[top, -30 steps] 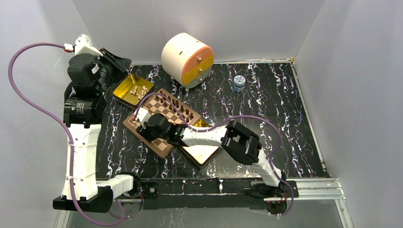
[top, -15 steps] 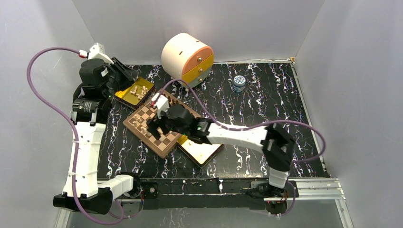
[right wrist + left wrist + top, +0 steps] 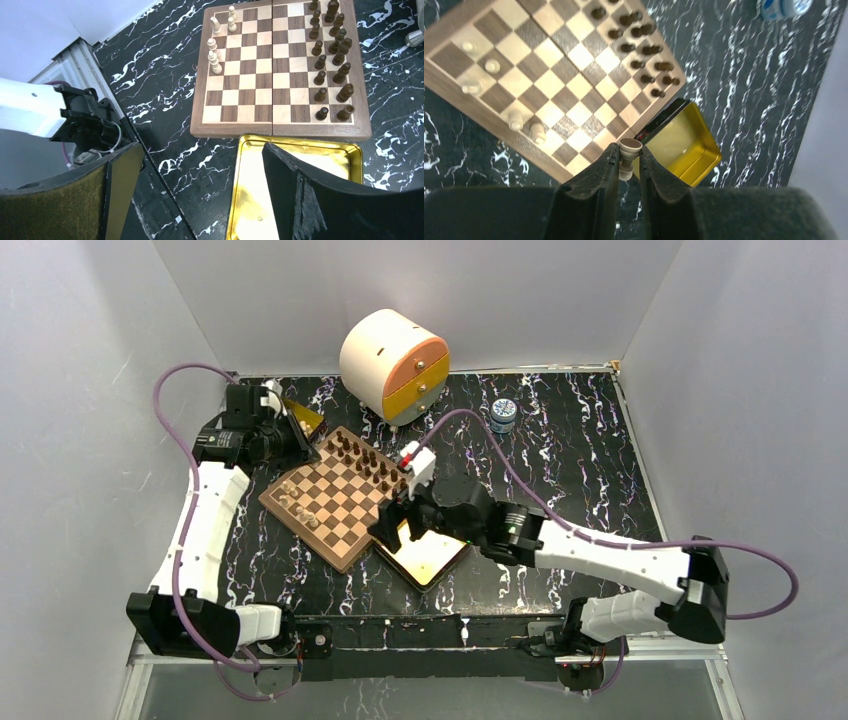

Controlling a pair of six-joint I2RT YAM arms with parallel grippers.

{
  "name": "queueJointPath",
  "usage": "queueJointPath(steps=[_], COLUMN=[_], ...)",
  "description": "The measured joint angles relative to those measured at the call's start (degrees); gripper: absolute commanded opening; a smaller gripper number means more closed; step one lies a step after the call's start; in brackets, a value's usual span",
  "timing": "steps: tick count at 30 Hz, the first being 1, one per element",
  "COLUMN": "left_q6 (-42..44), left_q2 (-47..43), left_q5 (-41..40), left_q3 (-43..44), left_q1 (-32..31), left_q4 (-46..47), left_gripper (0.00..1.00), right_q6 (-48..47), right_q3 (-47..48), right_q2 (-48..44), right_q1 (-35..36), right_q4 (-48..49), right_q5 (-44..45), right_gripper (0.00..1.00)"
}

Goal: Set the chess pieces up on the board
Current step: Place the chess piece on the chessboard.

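left gripper (image 3: 628,165) clamped on tan piece (image 3: 629,146) | right gripper (image 3: 197,155) spread apart | lower it upright, centred on a free square, 8 o'clock side of the board (image 3: 345,495)

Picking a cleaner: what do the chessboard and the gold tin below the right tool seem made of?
The board looks like wood with a satin finish: brown and tan tones, faint grain. The gold tin is probably thin metal, glossy: it mirrors light sharply.
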Motion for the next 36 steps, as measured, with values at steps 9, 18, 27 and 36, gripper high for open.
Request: queueJointPath(steps=[9,18,27,36], left_q6=[1.62,-3.91,-10.51,-12.50], left_q2=[5.18,8.63,6.88,4.61], left_q5=[2.38,11.69,19.15,21.20], left_q3=[-4.74,-11.74,-17.88,-21.59], left_q1=[-3.63,-6.36,-6.36,-6.36], left_q4=[-4.39,-1.38,3.28,5.16], left_gripper=[0.00,0.02,0.02,0.02], right_q6=[3.56,-5.33,-37.35,-58.47], right_q3=[-6.25,-17.55,-22.71,-20.83], right_q2=[-8.96,-9.33,-2.49,4.74], right_q1=[0.00,0.00,0.00,0.00], right_q4=[-3.93,7.65,32.76,33.97], right_q5=[1.88,5.14,-0.72,-11.65], right_gripper=[0.95,0.61,0.54,0.50])
